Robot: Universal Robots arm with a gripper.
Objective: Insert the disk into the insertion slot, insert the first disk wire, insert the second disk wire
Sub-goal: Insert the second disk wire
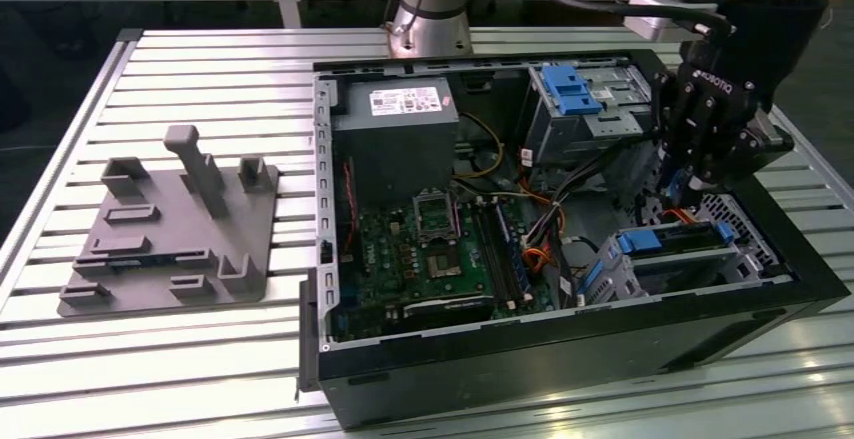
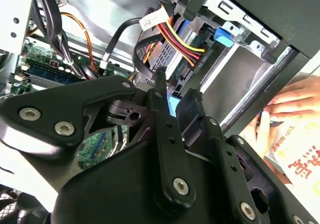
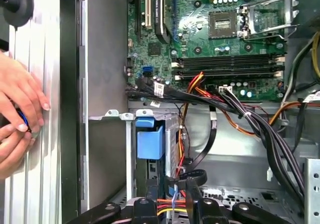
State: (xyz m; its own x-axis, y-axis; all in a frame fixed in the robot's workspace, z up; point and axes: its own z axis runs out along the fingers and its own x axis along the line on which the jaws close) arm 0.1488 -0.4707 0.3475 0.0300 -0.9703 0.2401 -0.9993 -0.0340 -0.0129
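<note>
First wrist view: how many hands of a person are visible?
2. The first hand and the second hand are close together over the slatted table, outside the computer case; both are partly cut off.

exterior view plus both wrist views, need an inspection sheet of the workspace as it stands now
surface: slatted metal table carrying an open computer case
job's things: disk sits in the insertion slot, its blue bracket showing
clutter: grey fixture plate on the table, at the exterior view's left
grippers: gripper low inside the case, close to the disk's cable end
cables: red, yellow and black bundle ends at a black connector by the disk
surroundings: person's hands outside the case wall
</note>
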